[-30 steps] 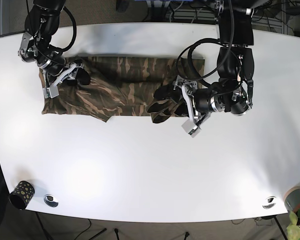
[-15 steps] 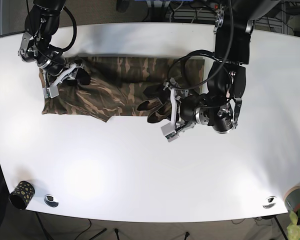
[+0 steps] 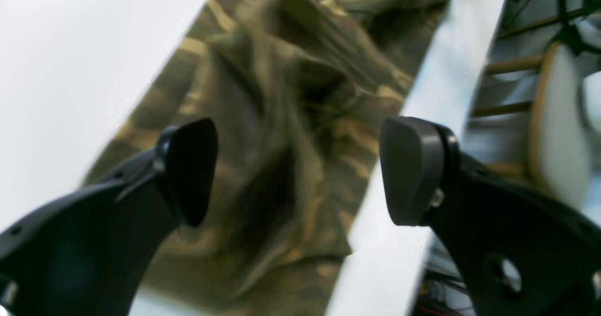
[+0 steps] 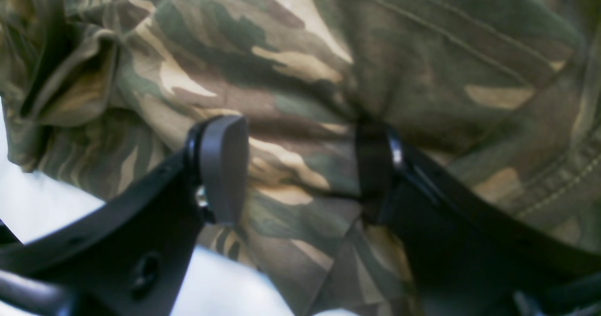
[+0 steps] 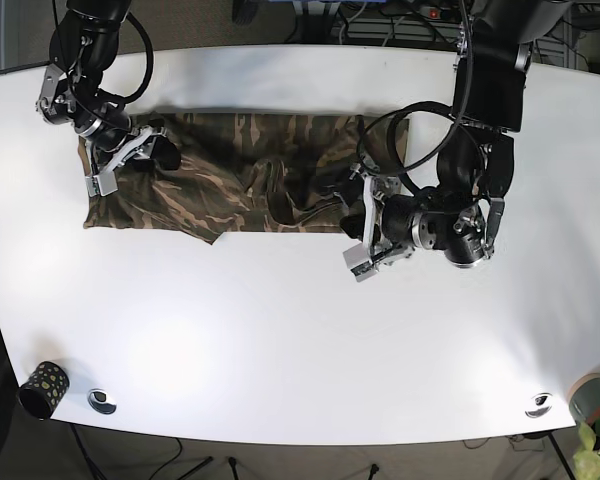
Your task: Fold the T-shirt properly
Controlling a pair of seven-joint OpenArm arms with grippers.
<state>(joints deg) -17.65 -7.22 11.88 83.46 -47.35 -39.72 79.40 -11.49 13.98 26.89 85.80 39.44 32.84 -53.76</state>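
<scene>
We see the shirt [image 5: 230, 180] as a long camo band across the far half of the table [image 5: 280, 340], partly folded, middle bunched and wrinkled. Our left gripper [image 3: 300, 170] hangs wide apart with nothing in it. Our right gripper [image 4: 300, 170], jaws partly spread, presses into cloth at the shirt's end. Cross folds and smoothing remain, we judge.

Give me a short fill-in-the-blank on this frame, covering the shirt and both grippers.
The T-shirt has a ____ pattern.
The left gripper stands ____, with no cloth between its fingers.
The right gripper rests on the shirt's ____ end in the base view.
The table is ____ in colour.

Missing words: camouflage; open; left; white
</scene>
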